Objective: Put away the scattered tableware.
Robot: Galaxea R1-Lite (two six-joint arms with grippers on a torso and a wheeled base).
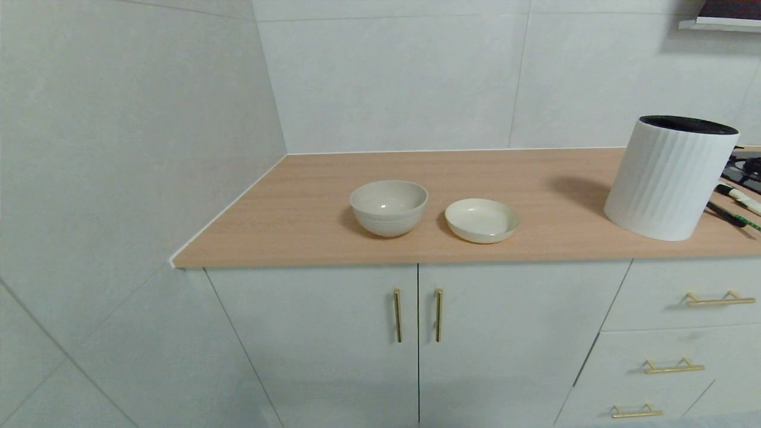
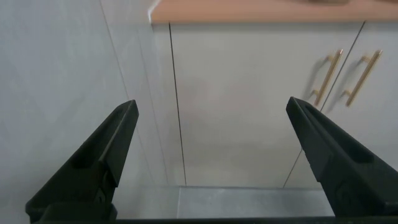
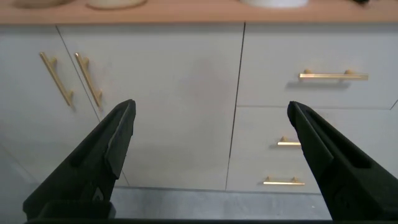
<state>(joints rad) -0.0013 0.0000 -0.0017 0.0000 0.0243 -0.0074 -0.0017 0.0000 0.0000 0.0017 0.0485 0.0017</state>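
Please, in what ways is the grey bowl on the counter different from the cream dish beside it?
The bowl is deep with tall walls; the dish is shallow and low. The bowl is greyish beige; the dish is pale cream. The bowl stands to the robot's left of the dish. Both stand upright and empty, apart from each other, on the wooden counter.

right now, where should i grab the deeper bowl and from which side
Probably the near-left rim of the bowl, coming down from above with one finger inside: it stands upright, mouth open, walls rounded, and the dish sits close on its right.
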